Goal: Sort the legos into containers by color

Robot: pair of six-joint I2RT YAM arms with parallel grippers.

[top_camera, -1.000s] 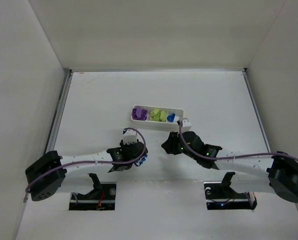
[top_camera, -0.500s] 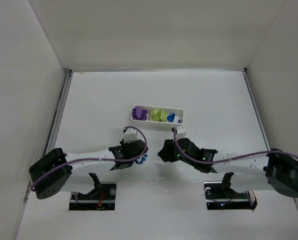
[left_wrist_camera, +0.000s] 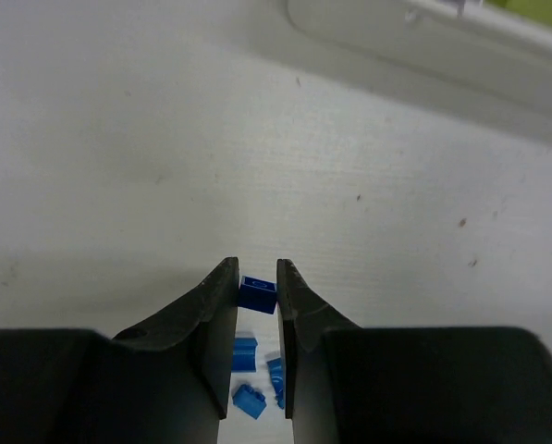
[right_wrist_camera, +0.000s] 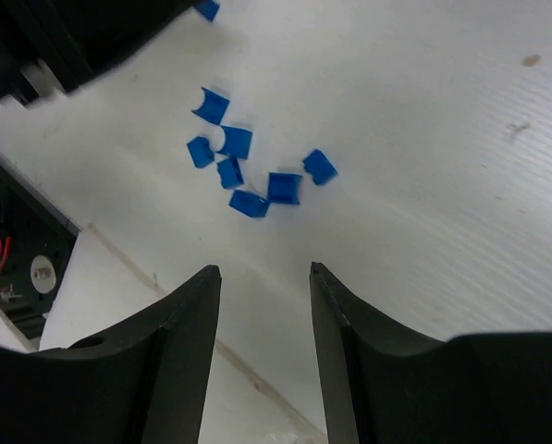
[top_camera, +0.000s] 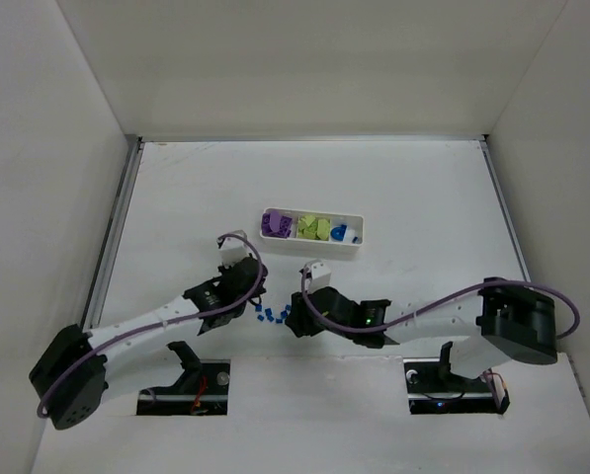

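My left gripper (top_camera: 254, 296) is shut on one tiny blue lego (left_wrist_camera: 257, 294) and holds it just above a loose pile of several tiny blue legos (top_camera: 272, 315) on the table; the pile also shows under the fingers in the left wrist view (left_wrist_camera: 245, 354). My right gripper (top_camera: 294, 325) is open and empty, just right of that pile, which lies ahead of its fingers (right_wrist_camera: 248, 173). The white tray (top_camera: 358, 244) stands farther back, with purple legos (top_camera: 275, 224) in its left compartment, yellow-green legos (top_camera: 314, 228) in the middle and blue pieces (top_camera: 340, 233) on the right.
The tray's near wall (left_wrist_camera: 442, 42) crosses the top right of the left wrist view. The table's near edge lies close below the right gripper, and a dark cut-out with red wires (right_wrist_camera: 7, 268) lies below the left arm. High white walls enclose the table.
The right gripper has swung left from near the tray to beside the blue pile. The left gripper has shifted back and left off the pile, which now lies uncovered.
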